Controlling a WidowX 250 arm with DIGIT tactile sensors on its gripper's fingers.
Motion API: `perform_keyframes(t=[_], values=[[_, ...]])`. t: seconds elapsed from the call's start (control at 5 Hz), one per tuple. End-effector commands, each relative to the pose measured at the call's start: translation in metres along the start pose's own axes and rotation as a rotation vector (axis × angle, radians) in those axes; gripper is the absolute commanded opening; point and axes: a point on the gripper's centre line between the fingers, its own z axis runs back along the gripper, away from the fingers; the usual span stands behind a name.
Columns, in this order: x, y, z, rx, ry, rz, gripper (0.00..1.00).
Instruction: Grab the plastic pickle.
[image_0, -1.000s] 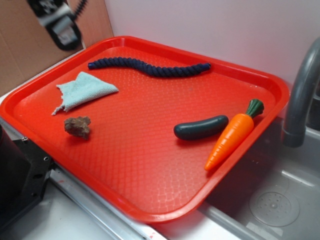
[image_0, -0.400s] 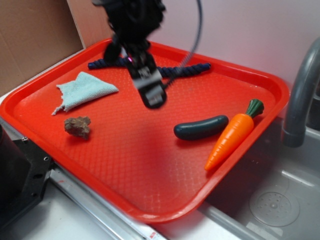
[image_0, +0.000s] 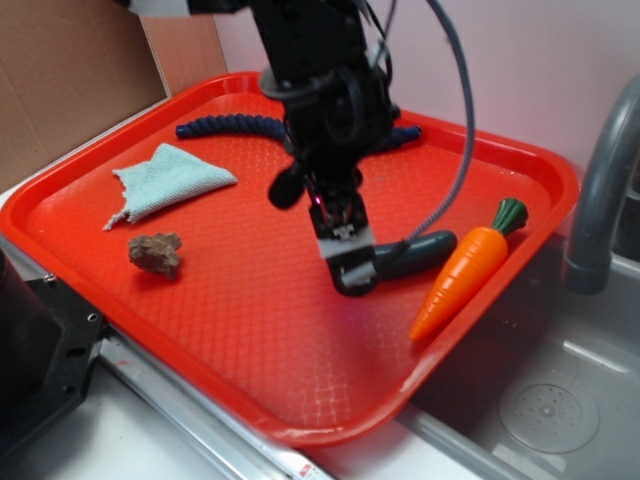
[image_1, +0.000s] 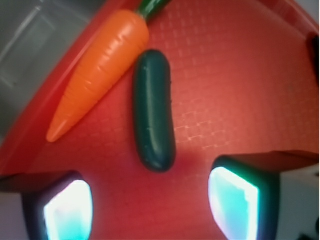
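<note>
The dark green plastic pickle (image_0: 418, 252) lies on the red tray (image_0: 250, 320) at the right, next to the orange carrot (image_0: 463, 274). My gripper (image_0: 352, 268) hangs low over the pickle's left end and hides that end. In the wrist view the pickle (image_1: 153, 111) lies lengthwise just ahead of the gap between my two fingers, and my gripper (image_1: 152, 205) is open with nothing between the pads. The carrot (image_1: 98, 73) lies to the pickle's left in that view.
A dark blue twisted rope (image_0: 225, 126) lies along the tray's far side, partly behind the arm. A light blue cloth (image_0: 165, 181) and a brown lump (image_0: 155, 252) lie at the left. A grey faucet (image_0: 600, 190) and sink (image_0: 545, 410) are at the right.
The gripper has come in from the upper left, crossed the tray and dropped to the pickle's left end. The objects on the tray have not moved.
</note>
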Motion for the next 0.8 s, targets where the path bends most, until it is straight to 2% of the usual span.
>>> perform_keyframes(t=[0.0,0.2,0.4,0.6], values=[[0.019,0.006,-0.014,0.014,-0.017,0.023,1.0],[0.024,0.018,-0.026,0.01,0.002,0.05,1.0],[0.028,0.024,-0.034,0.015,0.007,0.046,0.85],[0.028,0.025,-0.037,0.003,0.004,0.027,0.0]])
